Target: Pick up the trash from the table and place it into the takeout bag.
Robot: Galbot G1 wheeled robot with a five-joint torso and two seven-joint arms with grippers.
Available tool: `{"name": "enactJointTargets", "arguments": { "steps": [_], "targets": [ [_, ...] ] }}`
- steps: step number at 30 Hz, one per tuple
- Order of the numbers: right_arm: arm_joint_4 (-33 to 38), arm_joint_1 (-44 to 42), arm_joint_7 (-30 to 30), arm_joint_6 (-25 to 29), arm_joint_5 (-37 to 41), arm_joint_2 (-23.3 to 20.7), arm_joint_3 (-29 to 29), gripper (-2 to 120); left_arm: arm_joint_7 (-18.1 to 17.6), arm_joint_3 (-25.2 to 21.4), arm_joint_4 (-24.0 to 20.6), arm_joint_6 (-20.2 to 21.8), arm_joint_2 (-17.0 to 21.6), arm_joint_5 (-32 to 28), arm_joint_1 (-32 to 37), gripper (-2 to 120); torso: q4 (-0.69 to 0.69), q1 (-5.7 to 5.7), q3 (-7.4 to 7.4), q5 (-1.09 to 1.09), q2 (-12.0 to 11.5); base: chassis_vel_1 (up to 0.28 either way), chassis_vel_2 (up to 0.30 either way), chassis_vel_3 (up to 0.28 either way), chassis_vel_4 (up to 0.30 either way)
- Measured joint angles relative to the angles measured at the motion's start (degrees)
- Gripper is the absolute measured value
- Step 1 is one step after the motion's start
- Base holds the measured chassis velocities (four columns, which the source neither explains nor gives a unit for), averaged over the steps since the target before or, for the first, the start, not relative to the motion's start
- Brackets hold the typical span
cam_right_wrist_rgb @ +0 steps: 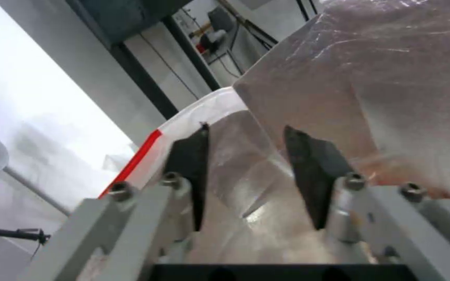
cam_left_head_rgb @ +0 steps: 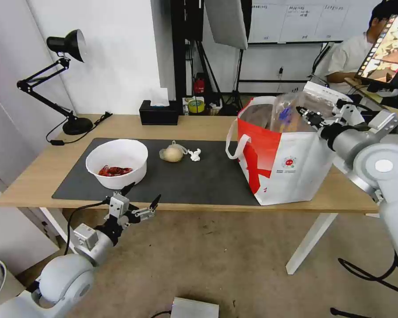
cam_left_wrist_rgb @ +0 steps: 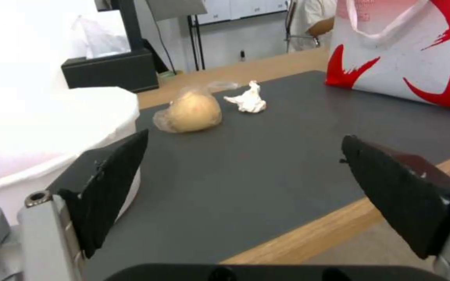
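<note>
Four pieces of trash in play, and three of them sit on the dark mat (cam_left_head_rgb: 208, 181) of the table (cam_left_head_rgb: 40, 176): one white bowl (cam_left_head_rgb: 117, 162) with red scraps, one knotted clear bag (cam_left_head_rgb: 172, 153) with a beige lump, one small crumpled tissue (cam_left_head_rgb: 195, 154). The fourth, the clear clamshell tray (cam_left_head_rgb: 292, 110), is up at the mouth of the takeout bag (cam_left_head_rgb: 287, 172), standing tilted with its upper part above the rim.

The right gripper (cam_left_head_rgb: 306, 114) is over the bag's opening at the far right end of the table, fingers parted a little with the clear plastic tray between them; whether the pads actually touch it is not clear. In the right wrist view the tray (cam_right_wrist_rgb: 371, 86) fills the space just ahead of that gripper (cam_right_wrist_rgb: 246, 132), with the bag's red-and-white rim (cam_right_wrist_rgb: 183, 121) right beyond the fingertips.

The left gripper (cam_left_head_rgb: 141, 194) hovers off the table's near edge, just below and in front of the bowl, jaws spread wide and empty. In its wrist view the bowl (cam_left_wrist_rgb: 43, 128) sits close beside one finger (cam_left_wrist_rgb: 113, 183), while the knotted bag (cam_left_wrist_rgb: 191, 113) and tissue (cam_left_wrist_rgb: 248, 100) lie farther ahead, near each other. Between that gripper (cam_left_wrist_rgb: 243, 142) and the takeout bag (cam_left_wrist_rgb: 407, 58) runs a broad stretch of bare mat (cam_left_wrist_rgb: 266, 156), open room. A black tissue box (cam_left_head_rgb: 159, 112) and one desk lamp (cam_left_head_rgb: 62, 79) keep to the far edge.
</note>
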Motion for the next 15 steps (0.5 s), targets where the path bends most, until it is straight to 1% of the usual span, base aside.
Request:
{"name": "enactJointTargets", "arguments": {
  "steps": [1, 3, 4, 5, 7, 8, 9, 10, 11, 12, 13, 15],
  "targets": [
    [-0.07, 0.1, 0.0, -0.09, 0.01, 0.11, -0.06, 44, 0.0, -0.07, -0.02, 0.0, 0.1, -0.02, 0.0, 100, 0.0, 0.0, 0.0, 0.0, 0.0, 0.0, 0.0, 0.0, 0.0],
    [-0.09, 0.34, -0.52, -0.1, 0.02, 0.29, -0.17, 54, 0.0, -0.19, -0.07, 0.01, 0.26, -0.03, -0.01, 100, 0.0, 0.0, 0.0, 0.0, 0.0, 0.0, 0.0, 0.0, 0.0],
    [-0.09, 0.34, -0.52, -0.1, 0.02, 0.29, -0.17, 54, 0.0, -0.19, -0.07, 0.01, 0.26, -0.03, -0.01, 100, 0.0, 0.0, 0.0, 0.0, 0.0, 0.0, 0.0, 0.0, 0.0],
    [-0.06, 0.41, -1.35, 0.02, 0.01, 0.29, -0.19, 59, 0.0, -0.21, -0.13, 0.01, 0.27, -0.04, -0.01, 100, 0.0, 0.0, 0.0, 0.0, 0.0, 0.0, 0.0, 0.0, 0.0],
    [0.24, 0.58, -4.39, 1.34, -0.07, -0.01, -0.21, 69, 0.01, -0.29, -0.28, 0.01, 0.28, -0.04, 0.09, 100, 0.0, 0.0, 0.0, 0.01, 0.0, 0.0, 0.0, 0.0, 0.0],
    [0.46, 0.78, -6.28, 2.11, -0.18, -0.33, -0.25, 73, 0.01, -0.36, -0.37, 0.01, 0.28, -0.04, 0.14, 100, 0.0, 0.0, 0.0, 0.0, 0.0, 0.0, 0.0, 0.0, 0.0],
    [0.46, 0.78, -6.28, 2.11, -0.18, -0.33, -0.25, 73, 0.01, -0.36, -0.37, 0.01, 0.28, -0.04, 0.14, 100, 0.0, 0.0, 0.0, 0.0, 0.0, 0.0, 0.0, 0.0, 0.0],
    [0.83, 1.06, -8.59, 3.0, -0.4, -0.8, -0.39, 78, 0.01, -0.44, -0.42, 0.01, 0.28, -0.04, 0.2, 100, 0.0, 0.0, 0.0, 0.0, 0.0, 0.0, 0.0, 0.0, 0.0],
    [1.37, 1.42, -10.81, 3.76, -0.58, -1.46, -0.76, 84, 0.02, -0.47, -0.48, 0.01, 0.27, -0.04, 0.26, 100, 0.0, 0.0, 0.0, 0.0, 0.0, 0.0, 0.0, 0.0, 0.0],
    [1.98, 1.81, -12.57, 4.37, -0.65, -2.05, -1.16, 88, 0.03, -0.51, -0.52, 0.01, 0.26, -0.04, 0.27, 100, 0.0, 0.0, 0.0, 0.0, 0.0, 0.0, 0.0, 0.0, 0.0],
    [1.98, 1.81, -12.57, 4.37, -0.65, -2.05, -1.16, 88, 0.03, -0.51, -0.52, 0.01, 0.26, -0.04, 0.27, 100, 0.0, 0.0, 0.0, 0.0, 0.0, 0.0, 0.0, 0.0, 0.0],
    [3.97, 2.64, -17.07, 5.33, -1.48, -3.49, -2.54, 98, 0.03, -0.61, -0.56, 0.01, 0.08, -0.04, 0.28, 100, 0.0, 0.0, 0.0, -0.01, 0.0, 0.0, 0.0, 0.0, 0.0]
  ]
}}
